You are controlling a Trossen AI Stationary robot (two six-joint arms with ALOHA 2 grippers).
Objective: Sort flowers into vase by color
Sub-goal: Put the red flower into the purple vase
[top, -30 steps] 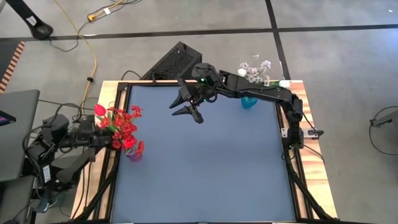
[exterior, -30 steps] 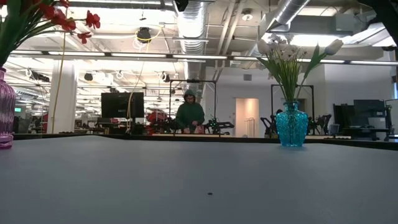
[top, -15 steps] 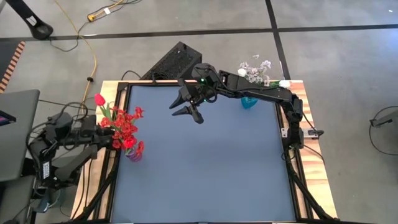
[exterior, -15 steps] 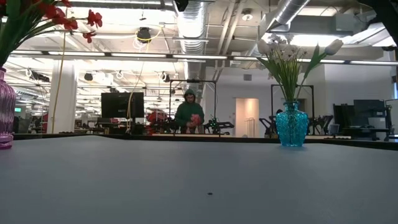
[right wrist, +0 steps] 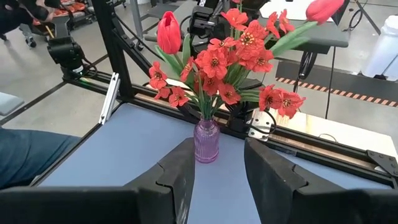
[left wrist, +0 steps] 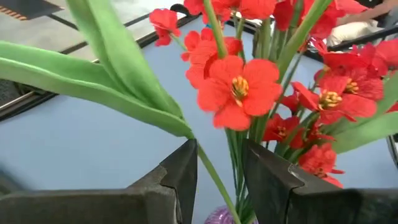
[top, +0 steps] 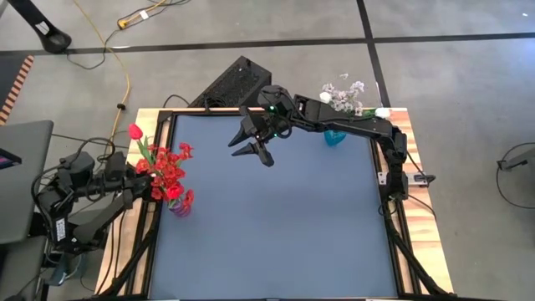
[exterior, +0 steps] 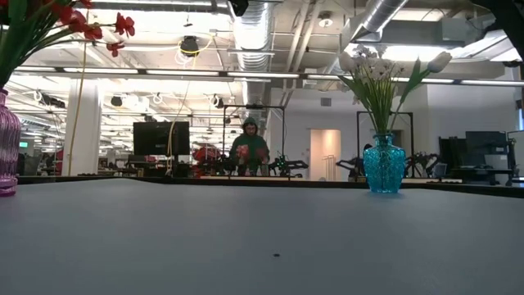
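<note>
red flowers [top: 167,171] near table [top: 276,226] edge, seemingly between left fingers [left wrist: 186,168].

Flowers [top: 165,165] in vase [top: 180,206], table [top: 276,226] left edge; stems seemingly between left hand [left wrist: 217,180] fingers.

grey concrete floor [top: 251,21], exposed ceiling ducts [exterior: 250,33], a seated person [exterior: 249,149] far off.

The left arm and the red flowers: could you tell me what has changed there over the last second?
The left gripper has drawn back slightly towards the table's left edge, and the red tulip has risen and tilted outward. Stems show between its fingers above the purple vase. The right gripper, blue vase and white flowers stayed put.
</note>
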